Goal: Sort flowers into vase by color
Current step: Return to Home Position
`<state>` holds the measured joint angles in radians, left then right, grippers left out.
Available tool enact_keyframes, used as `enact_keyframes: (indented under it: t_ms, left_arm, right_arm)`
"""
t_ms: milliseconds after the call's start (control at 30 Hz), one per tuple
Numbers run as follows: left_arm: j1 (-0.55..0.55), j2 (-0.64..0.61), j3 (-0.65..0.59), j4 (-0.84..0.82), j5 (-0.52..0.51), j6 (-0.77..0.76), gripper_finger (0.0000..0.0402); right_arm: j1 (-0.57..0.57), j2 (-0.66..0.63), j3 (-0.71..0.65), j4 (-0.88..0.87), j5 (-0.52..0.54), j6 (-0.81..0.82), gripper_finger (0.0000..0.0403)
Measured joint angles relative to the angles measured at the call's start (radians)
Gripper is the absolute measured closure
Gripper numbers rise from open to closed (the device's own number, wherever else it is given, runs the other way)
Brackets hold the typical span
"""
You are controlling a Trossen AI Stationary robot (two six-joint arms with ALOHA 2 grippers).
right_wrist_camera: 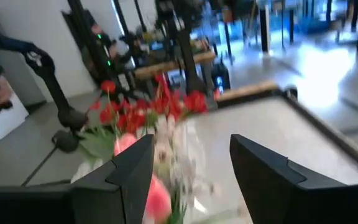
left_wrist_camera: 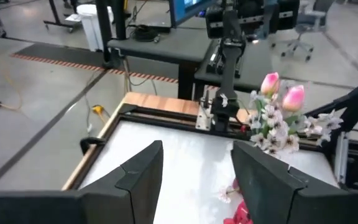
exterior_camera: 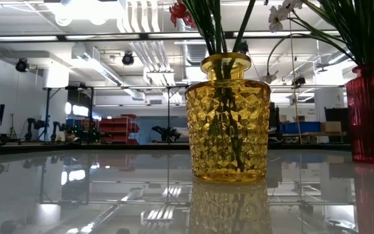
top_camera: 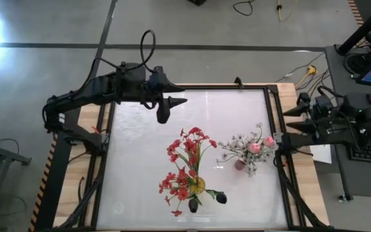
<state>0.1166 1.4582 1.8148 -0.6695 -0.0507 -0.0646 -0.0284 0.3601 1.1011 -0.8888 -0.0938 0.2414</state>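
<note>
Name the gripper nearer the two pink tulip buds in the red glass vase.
Right. The right gripper is beside the pink tulip buds at the table's right edge; the left gripper hangs across the table.

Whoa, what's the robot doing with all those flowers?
Sorting flowers by color. The red flowers and dark buds stand in the yellow vase, the white flowers and pink tulips in the red vase. Both hands are open and empty: the left hand over the table's far left corner, the right hand beside its right edge.
</note>
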Motion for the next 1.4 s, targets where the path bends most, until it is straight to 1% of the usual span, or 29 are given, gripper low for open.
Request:
enact_keyframes:
  t_ms: [33, 167, 233, 267, 333, 400, 500, 600, 667, 733, 800, 867, 933, 1067, 1167, 1233, 1267, 1300, 1367, 1400]
  left_arm:
    - [0.008, -0.025, -0.054, 0.040, 0.015, -0.007, 0.0222]
    - [0.019, -0.152, -0.281, 0.168, 0.017, -0.022, 0.0230]
    - [0.019, -0.227, -0.388, 0.225, 0.009, -0.034, 0.0235]
    - [0.019, -0.261, -0.437, 0.252, -0.014, -0.050, 0.0238]
    - [0.019, -0.327, -0.524, 0.288, -0.096, -0.093, 0.0242]
    - [0.019, -0.380, -0.594, 0.285, -0.185, -0.157, 0.0245]
    - [0.019, -0.440, -0.678, 0.286, -0.297, -0.178, 0.0247]
    - [0.019, -0.480, -0.749, 0.278, -0.342, -0.117, 0.0247]
    - [0.019, -0.492, -0.795, 0.272, -0.351, -0.115, 0.0247]
    - [0.018, -0.494, -0.840, 0.274, -0.351, -0.163, 0.0247]
    - [0.018, -0.494, -0.897, 0.302, -0.359, -0.177, 0.0247]
    - [0.018, -0.493, -0.967, 0.386, -0.387, -0.151, 0.0247]
    - [0.018, -0.500, -1.051, 0.504, -0.405, -0.111, 0.0247]
    - [0.018, -0.527, -1.228, 0.799, -0.407, -0.019, 0.0247]
    - [0.018, -0.544, -1.347, 1.003, -0.399, 0.052, 0.0247]
    - [0.018, -0.556, -1.406, 1.084, -0.399, 0.082, 0.0247]
    - [0.018, -0.563, -1.432, 1.100, -0.398, 0.089, 0.0247]
    - [0.018, -0.567, -1.451, 1.099, -0.399, 0.090, 0.0247]
    - [0.018, -0.572, -1.480, 1.101, -0.406, 0.071, 0.0247]
    - [0.018, -0.575, -1.492, 1.109, -0.406, 0.068, 0.0247]
  right_arm:
    - [0.000, 0.000, -0.011, 0.035, 0.000, -0.012, 0.0201]
    - [0.000, 0.004, -0.030, 0.185, 0.024, -0.010, 0.0208]
    - [0.000, 0.006, -0.024, 0.206, 0.027, -0.012, 0.0210]
    - [0.000, 0.006, -0.023, 0.208, 0.026, -0.016, 0.0211]
    - [0.000, 0.008, -0.022, 0.220, 0.024, -0.012, 0.0211]
    - [0.000, 0.008, -0.022, 0.214, 0.025, -0.008, 0.0210]
    - [0.000, 0.008, -0.022, 0.213, 0.025, -0.054, 0.0208]
    - [0.000, 0.007, -0.025, 0.199, 0.027, -0.174, 0.0209]
    - [0.000, 0.007, -0.042, 0.183, 0.028, -0.230, 0.0211]
    - [0.000, 0.004, -0.068, 0.194, 0.067, -0.260, 0.0211]
    - [0.000, -0.009, -0.104, 0.226, 0.118, -0.276, 0.0211]
    - [0.000, -0.035, -0.141, 0.268, 0.123, -0.287, 0.0209]
    - [0.000, -0.069, -0.181, 0.322, 0.120, -0.295, 0.0208]
    - [0.000, -0.170, -0.264, 0.410, 0.123, -0.288, 0.0211]
    - [0.000, -0.263, -0.328, 0.438, 0.120, -0.250, 0.0211]
    - [0.000, -0.326, -0.373, 0.437, 0.123, -0.218, 0.0210]
    - [0.000, -0.353, -0.392, 0.440, 0.123, -0.205, 0.0209]
    - [0.000, -0.356, -0.413, 0.462, 0.123, -0.191, 0.0209]
    - [0.000, -0.353, -0.431, 0.413, 0.123, -0.185, 0.0208]
    - [0.000, -0.338, -0.437, 0.441, 0.124, -0.186, 0.0208]
